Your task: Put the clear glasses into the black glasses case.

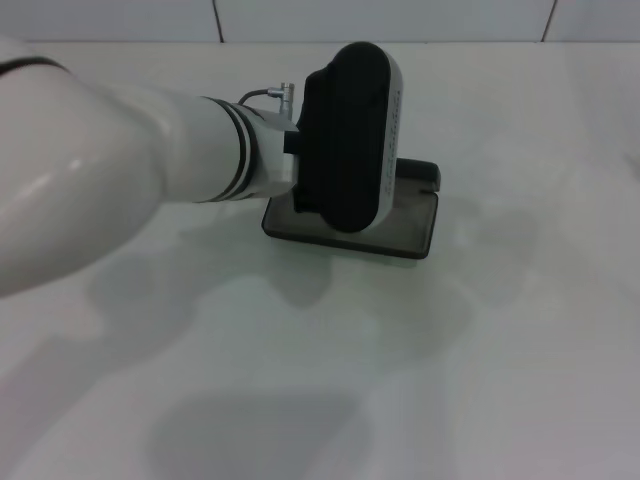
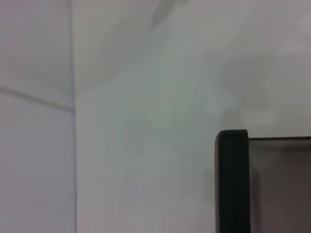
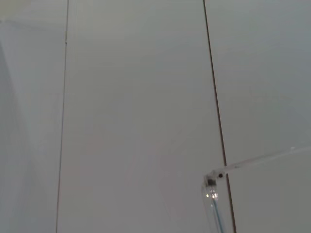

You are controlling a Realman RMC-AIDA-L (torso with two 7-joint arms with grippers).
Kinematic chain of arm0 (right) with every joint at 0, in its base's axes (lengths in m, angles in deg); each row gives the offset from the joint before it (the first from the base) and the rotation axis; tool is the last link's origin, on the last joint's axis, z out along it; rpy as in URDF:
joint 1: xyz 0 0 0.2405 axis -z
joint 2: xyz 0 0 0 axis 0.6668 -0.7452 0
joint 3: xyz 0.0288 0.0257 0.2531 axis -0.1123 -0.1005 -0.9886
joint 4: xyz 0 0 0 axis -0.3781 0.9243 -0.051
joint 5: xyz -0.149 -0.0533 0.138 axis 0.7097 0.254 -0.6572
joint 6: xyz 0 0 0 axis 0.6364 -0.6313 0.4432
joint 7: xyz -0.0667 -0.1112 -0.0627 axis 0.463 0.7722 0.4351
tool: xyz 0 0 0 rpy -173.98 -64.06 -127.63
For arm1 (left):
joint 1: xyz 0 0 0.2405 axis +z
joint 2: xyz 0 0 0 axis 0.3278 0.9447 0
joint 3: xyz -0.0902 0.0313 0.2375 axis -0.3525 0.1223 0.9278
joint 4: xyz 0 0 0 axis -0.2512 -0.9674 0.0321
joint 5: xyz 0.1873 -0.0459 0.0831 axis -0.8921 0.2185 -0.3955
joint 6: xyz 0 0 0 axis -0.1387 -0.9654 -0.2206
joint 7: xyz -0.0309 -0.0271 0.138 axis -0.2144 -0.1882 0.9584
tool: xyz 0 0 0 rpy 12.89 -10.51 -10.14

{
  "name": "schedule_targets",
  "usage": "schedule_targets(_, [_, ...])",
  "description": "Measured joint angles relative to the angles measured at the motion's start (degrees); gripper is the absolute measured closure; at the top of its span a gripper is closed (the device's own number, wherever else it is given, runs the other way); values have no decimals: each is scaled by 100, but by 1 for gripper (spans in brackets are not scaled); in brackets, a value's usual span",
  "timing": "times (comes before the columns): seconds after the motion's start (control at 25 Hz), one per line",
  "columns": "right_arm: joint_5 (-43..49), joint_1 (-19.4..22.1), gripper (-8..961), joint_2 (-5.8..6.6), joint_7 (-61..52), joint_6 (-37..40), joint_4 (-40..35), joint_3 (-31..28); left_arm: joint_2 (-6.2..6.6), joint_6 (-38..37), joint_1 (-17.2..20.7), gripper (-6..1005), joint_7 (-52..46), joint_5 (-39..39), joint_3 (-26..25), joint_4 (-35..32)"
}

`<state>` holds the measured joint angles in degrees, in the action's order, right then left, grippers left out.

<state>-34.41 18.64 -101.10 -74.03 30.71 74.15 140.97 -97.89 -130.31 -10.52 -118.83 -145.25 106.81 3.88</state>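
Observation:
The black glasses case (image 1: pixel 412 218) lies open on the white table, showing its grey lining. My left arm reaches across from the left, and the black body of the left gripper (image 1: pixel 350 140) hangs right over the case, hiding its middle. The left wrist view shows one black rim of the case (image 2: pixel 233 184) close up. Part of the clear glasses (image 3: pixel 216 194), a hinge and one thin arm, shows only in the right wrist view. They are held up off the table in front of the tiled wall. The right gripper itself is out of view.
The white table (image 1: pixel 420 380) stretches all around the case, with soft shadows on it. A white tiled wall (image 1: pixel 400 18) rises behind the table's far edge.

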Motion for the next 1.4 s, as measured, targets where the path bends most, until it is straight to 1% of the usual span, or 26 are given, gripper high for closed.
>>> schedule_targets(0.2, [2,-3,835,19,39,-15,0,1,-10,3,-32,806,-912,-124,50,49])
schedule_targets(0.4, [42,-26,835,138,46,-94,5,31,-33,-8,-1,806,-1483,-132,196,-68])
schedule_targets(0.56, [60,-57,835,173,50,-99,26,52,-32,1,-71,808,-1887,-138,384,-44])
schedule_targets(0.76, [75,-20,835,174,128,-100,19,70,-37,289,-19,838,-1925,-141,648,60])
schedule_targets(1.04, [115,83,835,110,185,-107,3,70,-29,1039,76,847,-1757,-140,813,378])
schedule_targets(1.24, [116,124,835,94,192,-108,-6,58,-37,1127,-5,850,-1723,-139,813,592])
schedule_targets(1.4, [116,131,835,89,193,-113,-8,51,-39,1133,-35,848,-1721,-139,814,630])
